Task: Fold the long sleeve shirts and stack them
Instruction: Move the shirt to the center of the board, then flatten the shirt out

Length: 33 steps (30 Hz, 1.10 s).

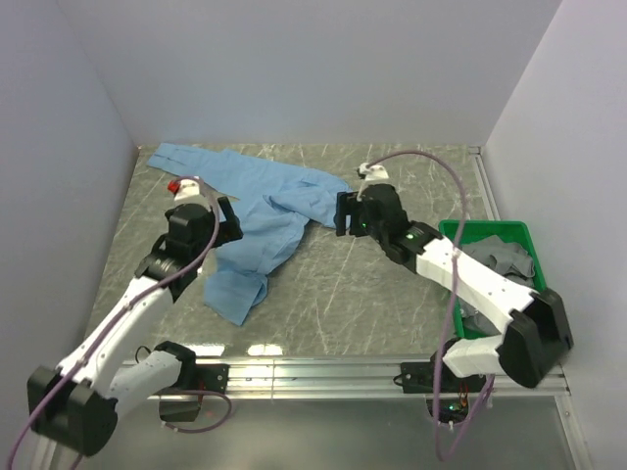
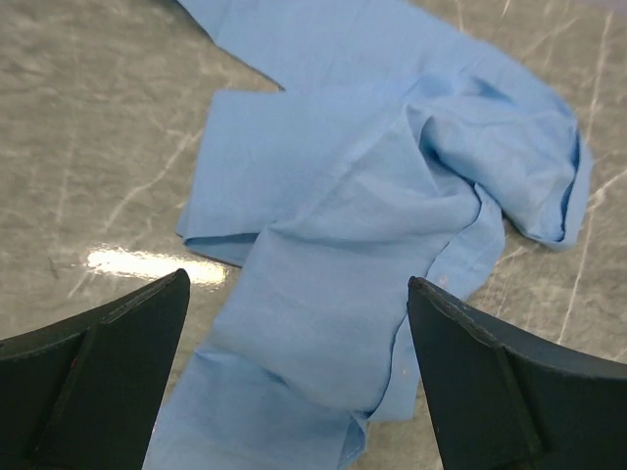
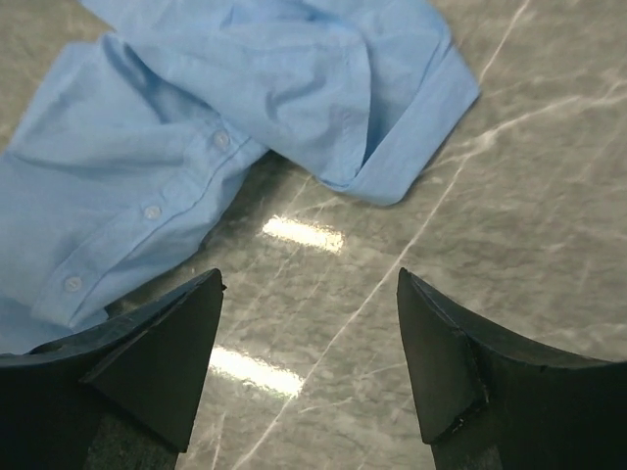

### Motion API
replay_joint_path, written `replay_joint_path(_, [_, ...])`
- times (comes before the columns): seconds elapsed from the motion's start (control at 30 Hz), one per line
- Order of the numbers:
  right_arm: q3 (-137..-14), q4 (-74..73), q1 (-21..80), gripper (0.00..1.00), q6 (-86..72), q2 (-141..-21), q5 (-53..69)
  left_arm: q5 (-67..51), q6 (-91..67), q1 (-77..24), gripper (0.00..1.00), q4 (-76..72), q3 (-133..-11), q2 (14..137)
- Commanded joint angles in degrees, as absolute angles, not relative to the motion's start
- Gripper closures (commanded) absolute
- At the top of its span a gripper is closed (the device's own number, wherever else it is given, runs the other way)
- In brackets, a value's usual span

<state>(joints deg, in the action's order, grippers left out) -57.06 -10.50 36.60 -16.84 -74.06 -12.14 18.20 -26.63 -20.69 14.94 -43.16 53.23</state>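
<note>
Marble tabletop [image 1: 392, 294] holds 1 blue shirt [image 1: 265, 211].

The shirt [image 1: 265, 211] lies far left on the tabletop [image 1: 372, 284], between the left tool [image 1: 230, 217] and right tool [image 1: 342, 213]. A bin [image 1: 490, 231] holding cloth [image 1: 509, 259] stands at the right.

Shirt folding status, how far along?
Done: nothing. The shirt lies rumpled and unfolded on the table, and there is no stack. In hand: nothing. The left gripper is open over it and the right gripper is open at its edge. Left: fold it, probably the grey cloth in the bin too, then stack.
</note>
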Motion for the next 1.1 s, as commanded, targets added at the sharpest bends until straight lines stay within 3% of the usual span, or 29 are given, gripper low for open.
replay_joint_path(0.0, [-61.52,-14.15,36.74,0.21,-19.25,-77.61,-8.71,14.07,-28.92,-19.26,0.01,15.47,-48.86,61.48])
replay_joint_path(0.27, [-55.99,-11.34,36.83,0.20,-17.84,-71.90,1.56,0.54,-19.79,-15.21,0.01,16.27,-66.08,84.53])
replay_joint_path(0.57, [-49.31,-9.58,36.83,0.20,-16.88,-63.90,2.20,-17.92,-10.55,-11.34,0.04,16.96,-78.21,104.49])
replay_joint_path(0.67, [-47.64,-9.84,36.83,0.20,-16.35,-61.79,1.32,-23.28,-9.32,-11.25,0.15,17.93,-80.86,107.13])
replay_joint_path(0.7, [-47.03,-10.10,36.83,0.20,-16.26,-61.35,0.88,-25.73,-9.32,-11.34,0.26,17.76,-81.21,107.57])
replay_joint_path(0.77, [-46.58,-10.28,36.83,0.20,-15.82,-60.12,0.09,-27.68,-9.14,-11.42,0.39,18.19,-82.44,107.84])
replay_joint_path(0.8, [-46.23,-10.46,36.83,0.20,-15.73,-59.86,0.09,-28.03,-9.05,-11.60,0.55,18.63,-82.96,107.75])
replay_joint_path(0.87, [-46.23,-10.72,36.83,0.20,-15.29,-59.07,-2.37,-26.46,-8.00,-12.13,0.71,20.21,-85.16,107.40])
replay_joint_path(0.9, [-46.49,-10.90,36.74,0.20,-15.12,-58.89,-2.81,-25.32,-7.56,-13.00,0.87,20.74,-85.95,106.53])
replay_joint_path(0.97, [-46.76,-11.34,36.74,0.20,-14.50,-58.27,-4.82,-21.20,-5.98,-15.28,0.96,22.14,-88.67,104.78])
replay_joint_path(1.07, [-47.55,-11.69,36.74,0.20,-14.24,-57.05,-9.03,-11.57,-2.65,-21.41,0.97,25.56,-92.10,102.14])
